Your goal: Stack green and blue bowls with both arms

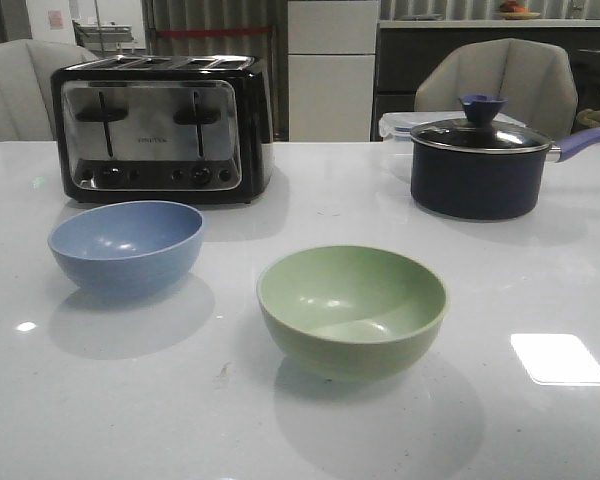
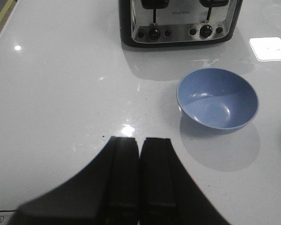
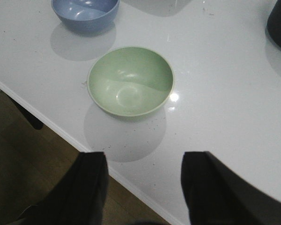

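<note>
The blue bowl (image 1: 126, 245) stands upright and empty at the left of the white table, in front of the toaster. The green bowl (image 1: 352, 308) stands upright and empty near the middle, closer to the front edge, apart from the blue one. Neither arm shows in the front view. In the left wrist view my left gripper (image 2: 140, 140) is shut with nothing in it, and the blue bowl (image 2: 218, 98) lies some way off over bare table. In the right wrist view my right gripper (image 3: 144, 157) is open and empty above the table's edge, short of the green bowl (image 3: 130, 80); the blue bowl (image 3: 85, 13) lies beyond.
A black and chrome toaster (image 1: 162, 126) stands at the back left. A dark saucepan (image 1: 477, 165) with a purple-blue knob and handle stands at the back right, with a clear lidded box (image 1: 396, 124) behind it. The table's edge (image 3: 61, 129) and dark floor show under my right gripper.
</note>
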Tool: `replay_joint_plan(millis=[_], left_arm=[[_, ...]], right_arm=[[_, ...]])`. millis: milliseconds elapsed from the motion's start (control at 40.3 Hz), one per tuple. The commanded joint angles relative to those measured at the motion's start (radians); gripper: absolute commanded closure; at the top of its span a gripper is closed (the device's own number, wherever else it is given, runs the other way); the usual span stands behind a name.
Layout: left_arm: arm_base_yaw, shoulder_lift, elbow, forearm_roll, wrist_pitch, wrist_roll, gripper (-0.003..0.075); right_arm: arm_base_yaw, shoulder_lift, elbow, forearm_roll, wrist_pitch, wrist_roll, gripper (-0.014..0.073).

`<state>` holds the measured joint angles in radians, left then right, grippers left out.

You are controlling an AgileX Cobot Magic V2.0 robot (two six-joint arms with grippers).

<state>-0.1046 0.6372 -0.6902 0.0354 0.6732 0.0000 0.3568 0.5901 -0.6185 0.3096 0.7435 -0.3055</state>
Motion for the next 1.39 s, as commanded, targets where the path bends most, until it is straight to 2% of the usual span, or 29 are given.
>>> replay_joint_plan(millis=[0, 372, 570, 620, 669, 843, 893, 967, 1140, 1364], left_arm=[[0.001, 0.004, -0.036, 0.002, -0.08, 0.0, 0.0627], [0.001, 0.004, -0.036, -0.004, -0.08, 0.0, 0.0627], [0.001, 0.012, -0.038, -0.004, -0.153, 0.0, 0.0619], [0.001, 0.029, -0.045, -0.004, -0.155, 0.0, 0.0586], [0.001, 0.054, -0.052, -0.004, -0.155, 0.021, 0.052], [-0.002, 0.186, -0.125, -0.035, -0.116, 0.047, 0.0206], [-0.012, 0.237, -0.151, -0.05, -0.104, 0.047, 0.0156], [-0.036, 0.319, -0.19, -0.05, -0.091, 0.047, 0.0134], [-0.072, 0.538, -0.284, -0.05, -0.085, 0.047, 0.0138], [-0.075, 0.82, -0.42, -0.054, -0.079, 0.047, 0.0138]], right_arm=[[0.0, -0.004, -0.024, 0.006, -0.054, -0.012, 0.0125], [0.0, -0.004, -0.024, 0.006, -0.042, -0.012, 0.0125], [0.0, -0.004, -0.024, 0.006, -0.042, -0.012, 0.0125], [0.0, -0.004, -0.024, 0.006, -0.042, -0.012, 0.0125], [0.0, -0.004, -0.024, 0.006, -0.042, -0.012, 0.0125], [0.0, -0.004, -0.024, 0.006, -0.042, -0.012, 0.0125], [0.0, -0.004, -0.024, 0.006, -0.042, -0.012, 0.0125], [0.0, -0.004, -0.024, 0.006, -0.042, -0.012, 0.0125], [0.0, -0.004, -0.024, 0.006, -0.042, -0.012, 0.0125], [0.0, -0.004, -0.024, 0.006, -0.042, -0.012, 0.0125]])
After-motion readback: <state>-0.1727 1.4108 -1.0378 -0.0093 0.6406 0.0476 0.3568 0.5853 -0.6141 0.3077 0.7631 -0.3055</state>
